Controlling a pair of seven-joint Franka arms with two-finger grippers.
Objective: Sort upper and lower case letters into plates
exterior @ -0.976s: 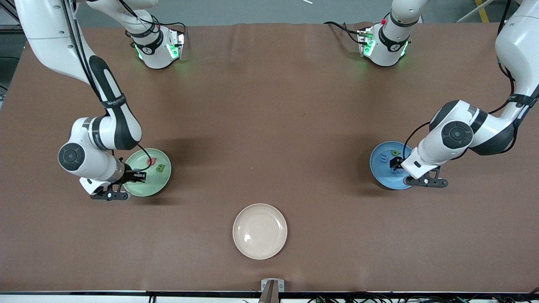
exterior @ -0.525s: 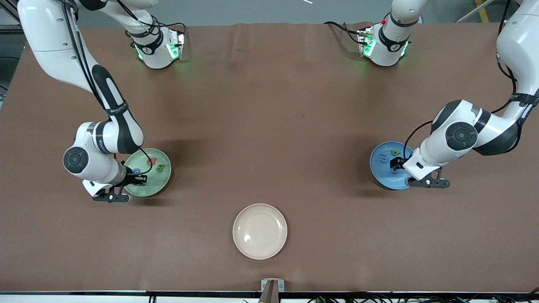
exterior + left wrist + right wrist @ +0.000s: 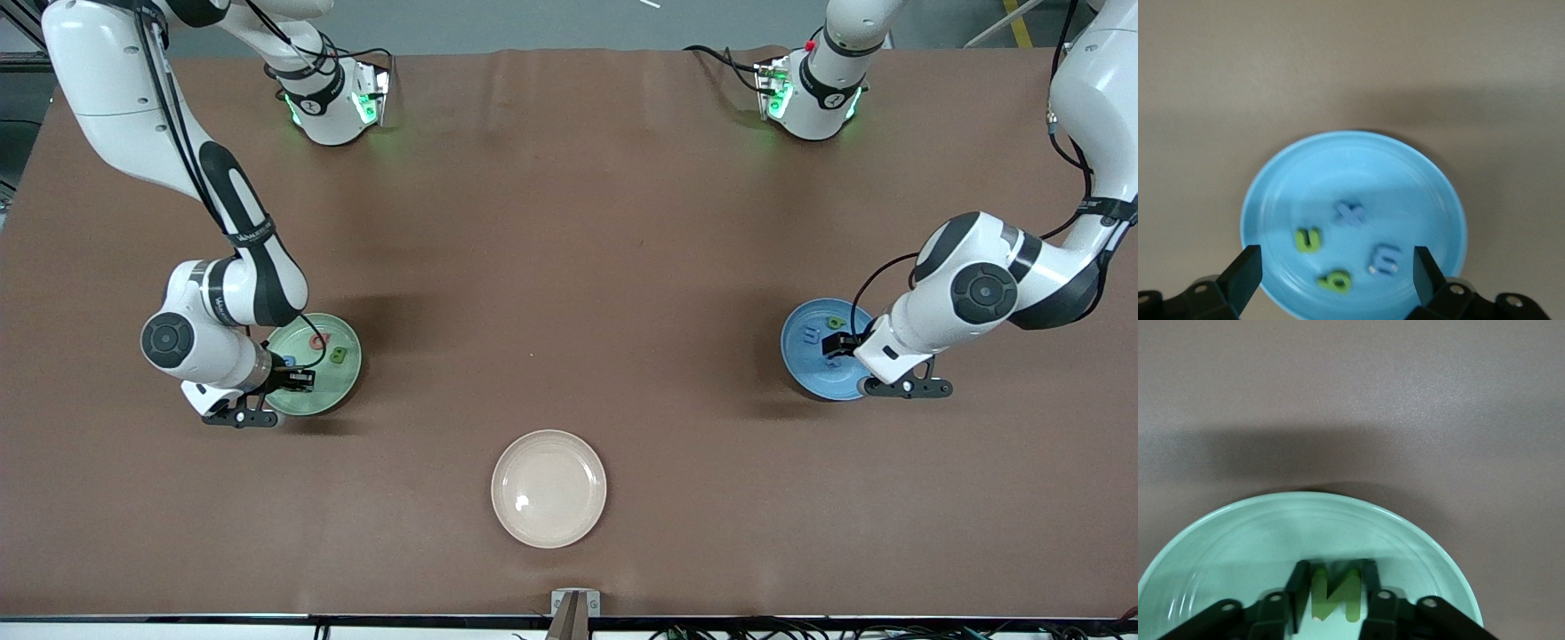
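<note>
the green letter n sits between my right gripper fingers, low over the mint green plate, which lies toward the right arm's end of the table. the pads look just beside the letter's sides, and i can't tell whether they pinch it or have let go, so i won't call the grip either way. in the front view a red letter, a green block letter and a bit of blue lie on the same plate.

the risk i see: if the foam letter sticks to one pad, lifting away could drag it up and flick it over the rim onto the table. a sideways pull-out could also nudge the plate.

the blue plate lies toward the left arm's end, holding four small letters: a blue x, a blue m, a green u and a green b. my left gripper hangs over its edge with fingers spread wide and nothing between them.

both forearms angle down steeply, wrists bent inward toward their plates, elbows high. the cream plate lies nearest the front camera, bare.
</note>
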